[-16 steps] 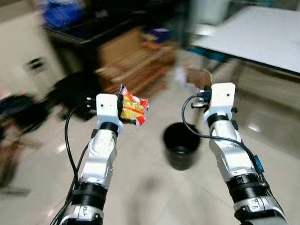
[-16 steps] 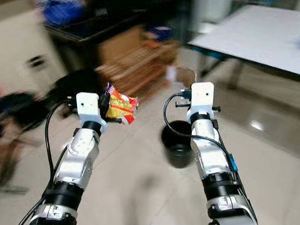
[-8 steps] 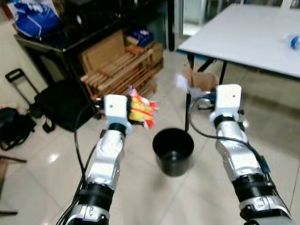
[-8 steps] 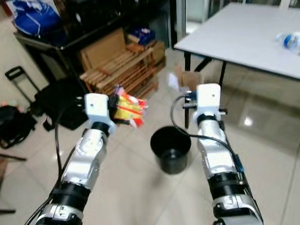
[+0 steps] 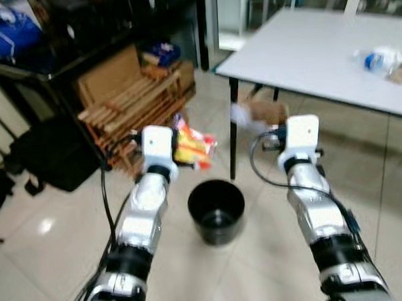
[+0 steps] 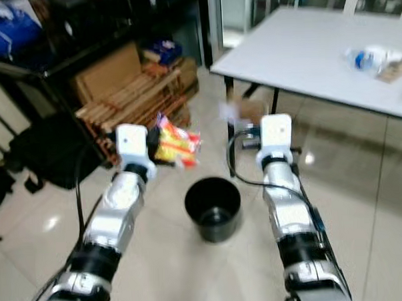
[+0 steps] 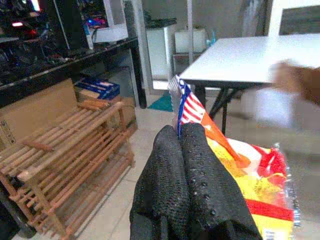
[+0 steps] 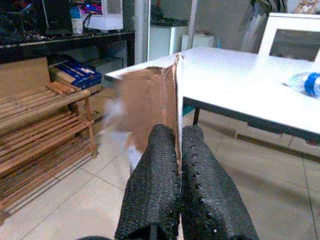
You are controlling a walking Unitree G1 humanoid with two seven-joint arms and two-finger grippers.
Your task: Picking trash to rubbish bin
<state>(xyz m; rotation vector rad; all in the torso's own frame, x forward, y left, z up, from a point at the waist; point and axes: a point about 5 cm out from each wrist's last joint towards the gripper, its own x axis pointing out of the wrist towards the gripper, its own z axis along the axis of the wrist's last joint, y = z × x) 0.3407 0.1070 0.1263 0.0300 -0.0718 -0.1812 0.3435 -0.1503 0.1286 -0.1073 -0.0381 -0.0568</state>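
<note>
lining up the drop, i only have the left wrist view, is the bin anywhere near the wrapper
Observer: Yes. The black bin stands on the floor between the two arms, lower than the snack wrapper and toward the robot's right of it.
Operator: what about the right gripper
Observer: The right gripper is shut on a piece of brown cardboard.
Operator: anything on that white table
Observer: A plastic bottle lies on the white table, at its far right.
</note>
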